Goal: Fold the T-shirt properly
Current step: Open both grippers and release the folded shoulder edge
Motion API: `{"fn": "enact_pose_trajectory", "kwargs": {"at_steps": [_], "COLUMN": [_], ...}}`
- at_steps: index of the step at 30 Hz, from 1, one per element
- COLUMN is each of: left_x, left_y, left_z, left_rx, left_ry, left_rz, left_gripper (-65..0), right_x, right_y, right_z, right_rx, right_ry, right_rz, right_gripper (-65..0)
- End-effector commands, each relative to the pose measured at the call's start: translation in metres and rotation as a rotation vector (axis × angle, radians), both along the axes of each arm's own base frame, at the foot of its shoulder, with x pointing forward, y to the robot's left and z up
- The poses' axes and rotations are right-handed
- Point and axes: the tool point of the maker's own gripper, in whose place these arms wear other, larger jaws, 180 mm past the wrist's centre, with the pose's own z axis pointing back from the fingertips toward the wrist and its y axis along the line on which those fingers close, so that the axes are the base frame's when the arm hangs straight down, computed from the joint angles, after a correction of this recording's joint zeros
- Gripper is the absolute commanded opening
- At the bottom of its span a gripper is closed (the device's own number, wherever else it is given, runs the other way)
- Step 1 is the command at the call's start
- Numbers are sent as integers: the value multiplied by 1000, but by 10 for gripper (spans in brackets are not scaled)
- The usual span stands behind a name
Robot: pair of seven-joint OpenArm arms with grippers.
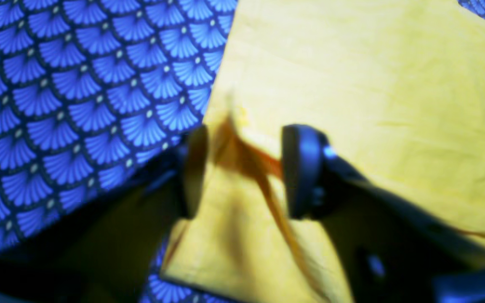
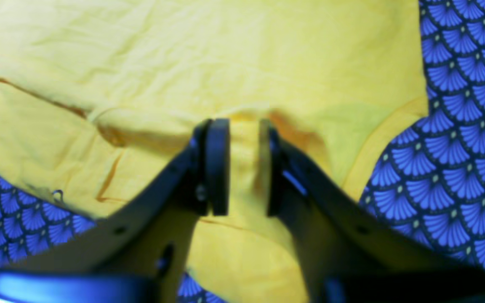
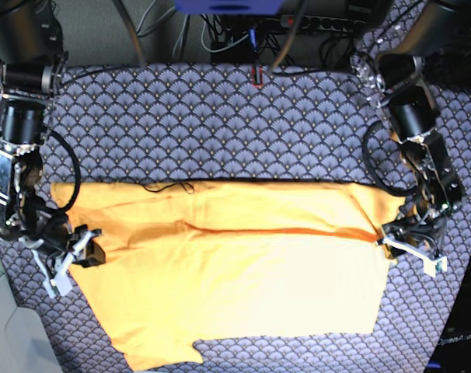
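**T-shirt on patterned cloth, both arms at its edges**

Left wrist: left fingers [image 1: 242, 170] spread, a raised ridge of T-shirt [image 1: 352, 84] between them; blue scalloped cloth [image 1: 78, 105] alongside.

Right wrist: right fingers [image 2: 244, 166] parted, a yellow fold standing in the gap, contact unclear.

Base: T-shirt [image 3: 235, 272] folded lengthwise, flat on the cloth-covered worktop [image 3: 220, 124], one arm at each end
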Motion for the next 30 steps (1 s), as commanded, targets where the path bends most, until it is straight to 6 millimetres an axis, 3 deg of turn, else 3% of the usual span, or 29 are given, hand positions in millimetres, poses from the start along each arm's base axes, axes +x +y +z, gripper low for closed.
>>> {"fn": "enact_pose_trajectory", "kwargs": {"at_steps": [1,6,8,10,19,30], "left_x": [8,2,-4,-18,-66,-61], "left_y": [8,10,13,16,18,17], "left_z": [22,37,42,36,-12,-17], "left_rx": [21,67,89,110,125,112], "left_ry": [-63,-103,-113,-99,14,-18], "left_rz": [4,4,9,13,5,20], "left_gripper": [-256,-182,-181,-181,-181,-182], "right_x": [11,10,8,-2,-38,-43], "right_y": [-6,-6,-7,-20,-62,-66], "right_z": [22,22,20,13,-16,-20], "right_rx": [8,9,9,-2,-3,1], "right_ry": [-65,-62,-58,-33,39,47], "right_rz": [-8,-9,-9,-34,-137,-152], "right_gripper": [-448,-325,-322,-322,-319,-319]}}
